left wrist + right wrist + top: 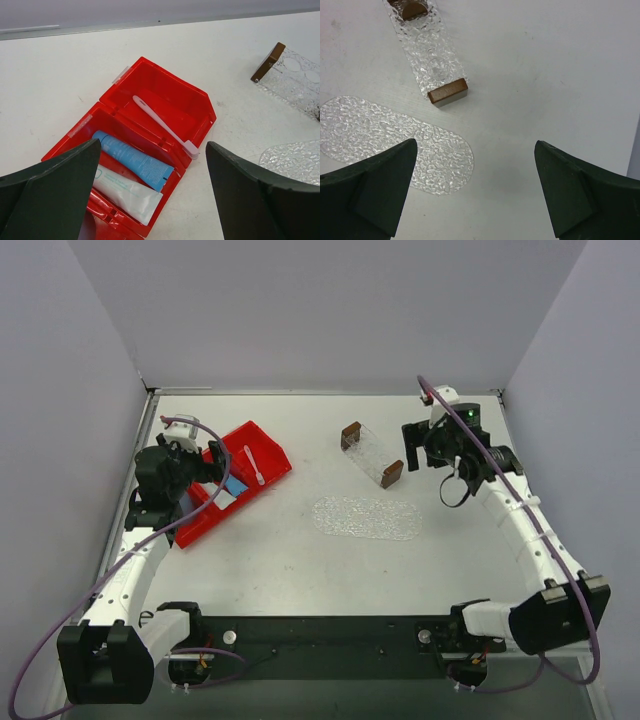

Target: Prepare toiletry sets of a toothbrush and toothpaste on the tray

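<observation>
The toothbrush (253,465), white with a pale pink head, lies slanted in the far compartment of the red bin; it also shows in the left wrist view (162,125). The blue toothpaste tube (132,160) and the whitish tube (127,192) lie side by side in the middle compartment. The clear tray (371,453) with brown end blocks lies at the table's middle back and is empty; it also shows in the right wrist view (427,55). My left gripper (152,145) is open and empty, above the bin's middle compartment. My right gripper (475,145) is open and empty, right of the tray.
The red bin (268,448) sits at the left of the table. A flat oval bubbly clear mat (366,517) lies in front of the tray; it also shows in the right wrist view (385,135). Grey walls close the table at the back and sides.
</observation>
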`<state>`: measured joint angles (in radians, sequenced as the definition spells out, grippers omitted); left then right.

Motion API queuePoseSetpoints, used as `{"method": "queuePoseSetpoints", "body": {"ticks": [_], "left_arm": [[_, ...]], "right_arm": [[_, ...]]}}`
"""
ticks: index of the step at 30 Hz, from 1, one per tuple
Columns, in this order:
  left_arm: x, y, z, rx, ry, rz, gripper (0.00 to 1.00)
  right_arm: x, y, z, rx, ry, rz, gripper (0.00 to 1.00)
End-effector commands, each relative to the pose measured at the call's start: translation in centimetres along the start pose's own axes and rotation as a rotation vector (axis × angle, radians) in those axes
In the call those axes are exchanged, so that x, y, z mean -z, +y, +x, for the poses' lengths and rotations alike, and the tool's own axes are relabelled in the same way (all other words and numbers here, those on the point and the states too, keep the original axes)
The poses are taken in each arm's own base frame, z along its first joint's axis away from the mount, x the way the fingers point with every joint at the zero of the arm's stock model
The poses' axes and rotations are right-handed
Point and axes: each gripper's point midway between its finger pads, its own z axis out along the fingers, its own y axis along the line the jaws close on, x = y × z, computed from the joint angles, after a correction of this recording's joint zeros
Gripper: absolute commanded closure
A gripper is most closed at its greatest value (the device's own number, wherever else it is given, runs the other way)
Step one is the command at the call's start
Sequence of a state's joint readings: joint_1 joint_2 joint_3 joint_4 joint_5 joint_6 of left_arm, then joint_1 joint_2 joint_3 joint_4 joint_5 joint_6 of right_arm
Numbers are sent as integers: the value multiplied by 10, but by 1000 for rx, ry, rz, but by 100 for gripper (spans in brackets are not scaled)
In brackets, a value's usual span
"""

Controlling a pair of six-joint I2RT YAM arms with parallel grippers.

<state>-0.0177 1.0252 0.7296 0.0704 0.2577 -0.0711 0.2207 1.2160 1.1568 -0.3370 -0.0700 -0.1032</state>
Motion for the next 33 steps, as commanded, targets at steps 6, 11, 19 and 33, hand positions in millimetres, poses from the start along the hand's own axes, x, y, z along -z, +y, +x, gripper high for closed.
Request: {"method": "queuePoseSetpoints", "body": {"ticks": [6,11,19,33], "left_arm": [[5,-1,-24,-13,-75,-3,3],[4,-1,-22,-14,-71,0,3],[3,-1,-19,-14,-61,2,3],[-2,0,-13,-10,-44,9,3]], "right_arm": [[-63,18,-26,116,107,-108,3],[-101,35,-22,162,185,-188,2],[-136,59,-2,223,276,-319,1],[-172,72,34,373,390,-377,0]]}}
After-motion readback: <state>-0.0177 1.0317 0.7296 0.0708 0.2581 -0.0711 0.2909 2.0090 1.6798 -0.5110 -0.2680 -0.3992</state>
